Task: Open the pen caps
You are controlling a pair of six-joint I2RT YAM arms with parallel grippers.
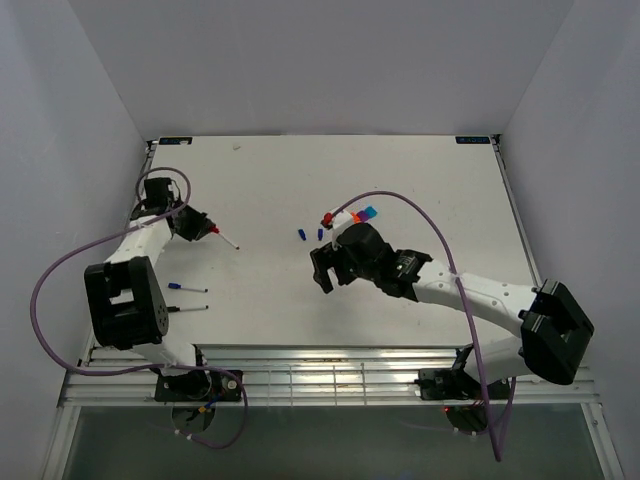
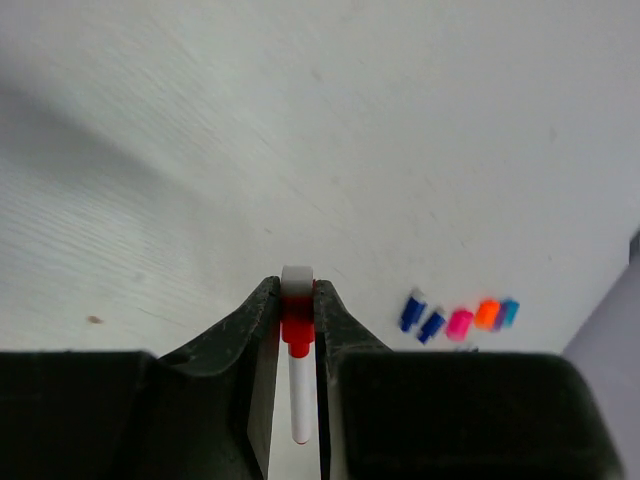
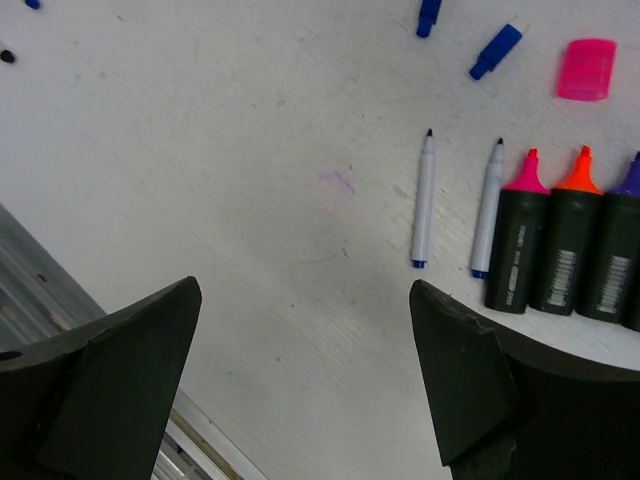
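Black fingers of the left gripper fill the bottom of its wrist view, pressed tight on the red cap of a thin white pen. White shows on both sides of the red band, so the cap is on the pen. Whether the pen's far end touches the table I cannot tell. From above, this gripper is well to the left of the blue caps, with the pen pointing roughly toward them.

The right gripper hangs over the table on the near side of the blue caps, its jaws spread wide with nothing between them.

The blue caps are two, lying loose and close together, off any pen. Just beside them, on the side away from the left gripper, lies a pink cap, then an orange, a purple and a cyan cap touching in a row. Nearer the arms than the blue caps lie two uncapped pens, side by side, tips toward the caps. Next to those, four black markers lie flat in a touching row, the bare tips in view pink, orange and purple. Two loose pens lie parallel far left of the blue caps, close to the left arm.
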